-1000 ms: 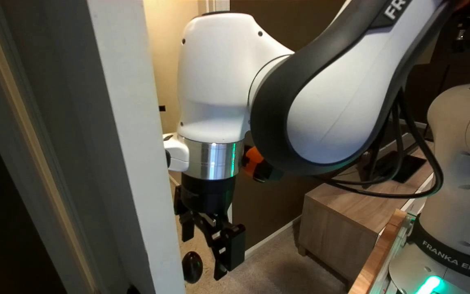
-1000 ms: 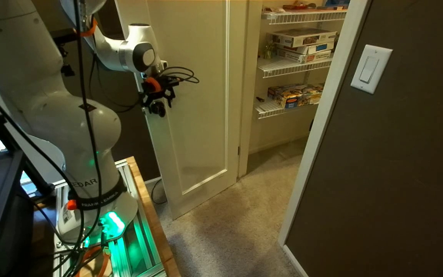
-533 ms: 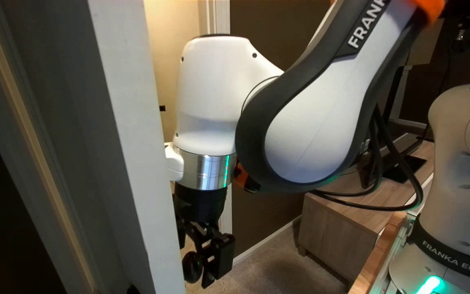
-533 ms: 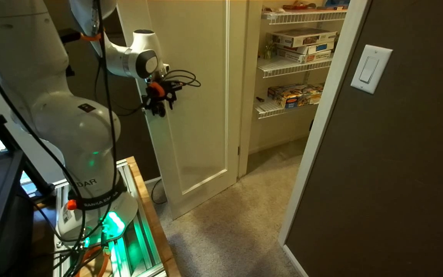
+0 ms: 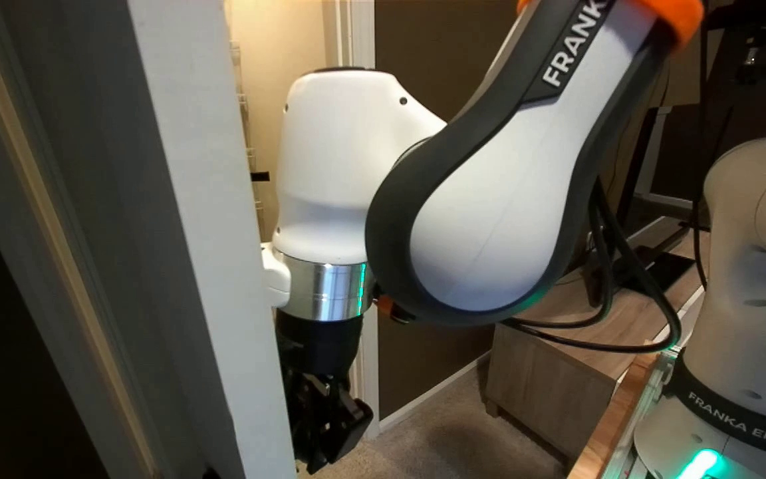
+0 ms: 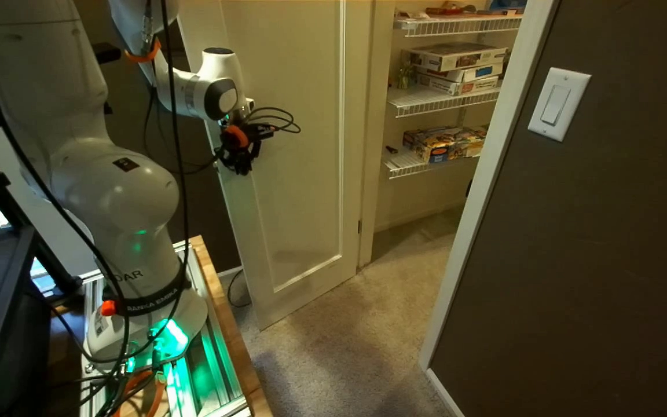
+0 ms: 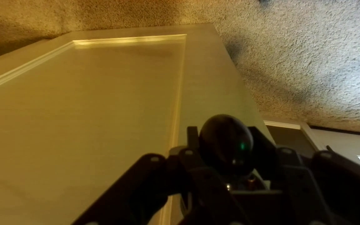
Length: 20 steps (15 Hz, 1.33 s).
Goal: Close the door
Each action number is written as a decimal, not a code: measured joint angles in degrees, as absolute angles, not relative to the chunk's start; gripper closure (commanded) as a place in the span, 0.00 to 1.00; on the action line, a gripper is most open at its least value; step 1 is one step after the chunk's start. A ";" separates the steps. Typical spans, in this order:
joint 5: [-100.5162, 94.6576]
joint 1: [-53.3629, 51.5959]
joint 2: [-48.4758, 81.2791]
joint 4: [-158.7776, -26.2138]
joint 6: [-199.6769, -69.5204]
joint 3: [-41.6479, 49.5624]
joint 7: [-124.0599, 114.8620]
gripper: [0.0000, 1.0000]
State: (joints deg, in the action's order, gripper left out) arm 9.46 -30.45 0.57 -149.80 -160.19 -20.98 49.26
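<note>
The door (image 6: pixel 304 174) is a tall white panel standing ajar, swung out from the closet opening. In the wrist view the door (image 7: pixel 120 93) fills the left and middle, its knob (image 7: pixel 225 140) dark and round near the free edge. My gripper (image 7: pixel 224 137) is shut around that knob, one finger on each side of it. Both exterior views have the gripper (image 5: pixel 330 432) (image 6: pixel 239 161) hanging down at the door's free edge (image 5: pixel 203 219). There the dark fingers cover most or all of the knob.
Wire shelves (image 6: pixel 443 101) with several boxes (image 6: pixel 455 63) stand in the closet behind the doorway. A white frame strip (image 6: pixel 484 197) borders the dark brown wall (image 6: pixel 611 243). A wooden cabinet (image 5: pixel 549 359) sits near the robot base. Loose cables (image 6: pixel 278 119) loop beside the wrist.
The arm has come down and toward the door, and the jaws have gone from open to closed on the knob. The door's edge has shifted slightly left in an exterior view.
</note>
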 measured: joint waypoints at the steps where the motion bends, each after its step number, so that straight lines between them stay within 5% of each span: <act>1: 9.40 -30.10 0.57 -149.78 -160.18 -21.42 49.08 0.84; 20: 25.56 -19.32 9.35 -134.34 -130.02 -22.65 59.12 0.84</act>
State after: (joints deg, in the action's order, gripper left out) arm 25.56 -19.32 9.35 -134.34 -130.02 -22.65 59.12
